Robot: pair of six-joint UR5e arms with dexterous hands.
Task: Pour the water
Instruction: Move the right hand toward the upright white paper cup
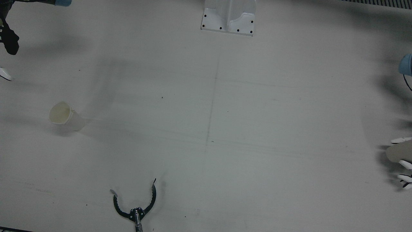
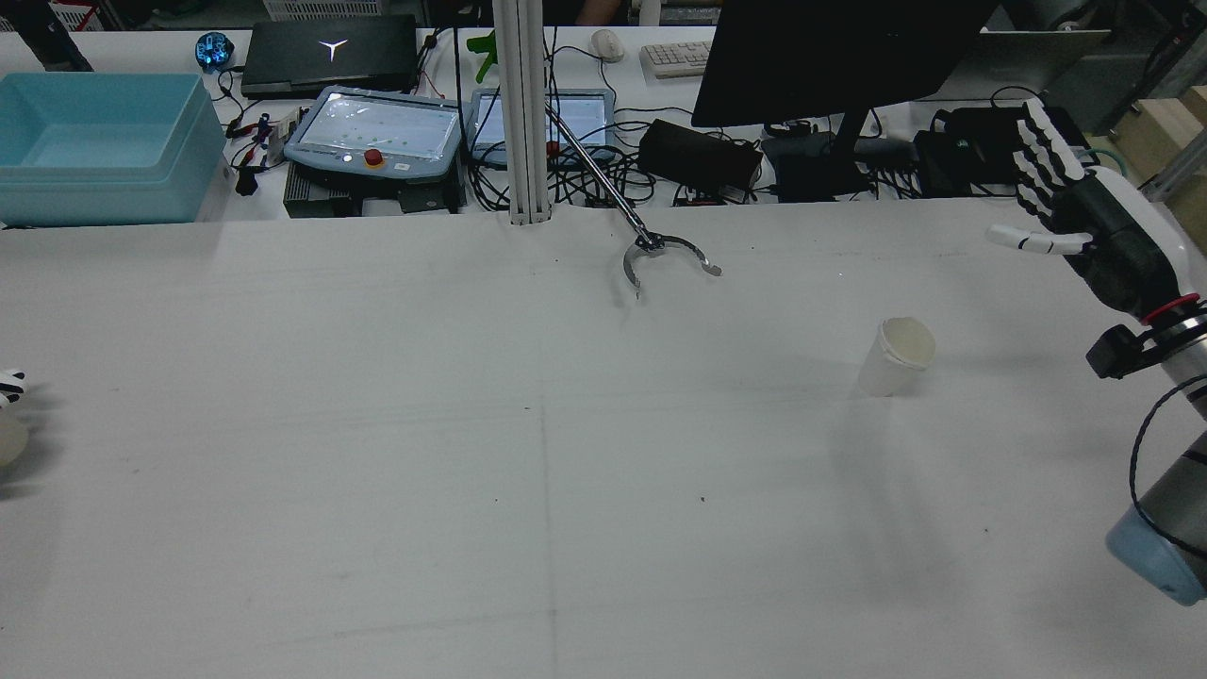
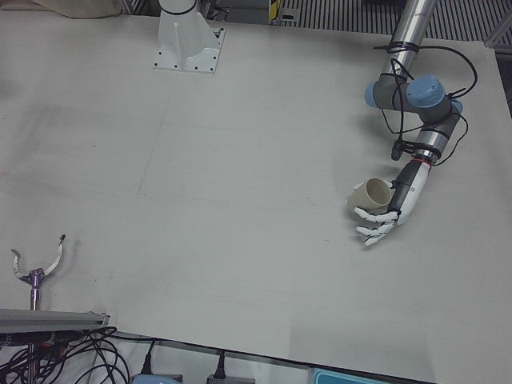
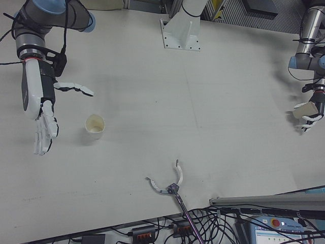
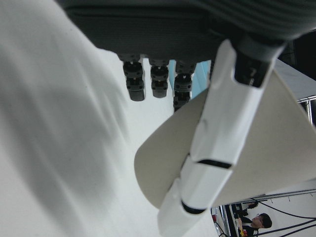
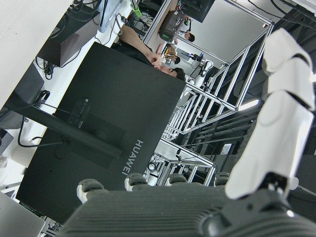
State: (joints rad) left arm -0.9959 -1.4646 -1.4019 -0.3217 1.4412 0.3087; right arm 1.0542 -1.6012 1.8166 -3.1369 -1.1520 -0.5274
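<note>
the left robot hand (image 3: 382, 214) is clamped on a paper cup (image 3: 370, 194), its white fingers (image 5: 207, 163) wrapped around the cup's side. the cup lies tilted in the grasp, mouth pointing away from the middle of the bench (image 3: 240, 160), and it is held above the surface near the bench's left edge, well apart from everything else. in the rear view only a sliver of this robot hand and cup shows at the left border.

the right robot hand (image 4: 40, 109) holds nothing; its fingers are spread apart, the thumb (image 4: 75, 88) sticking out sideways and the other fingers pointing down toward the near edge in the right-front view. it hovers over the right side of the bench.

a second paper cup (image 4: 95, 125) stands upright on the bench just beside the right robot hand, not touching it, with its open mouth up. i cannot tell whether either cup has water in it.

at the operators' edge of the bench, between the two arms, a metal reaching tool (image 1: 135, 206) with a curved, toothed two-prong claw rests with the claw open over the surface.

beyond that edge, in the rear view, sit a dark monitor (image 2: 839, 57), two teach pendants (image 2: 382, 132), a laptop (image 2: 325, 52) and a blue plastic bin (image 2: 99, 146).
</note>
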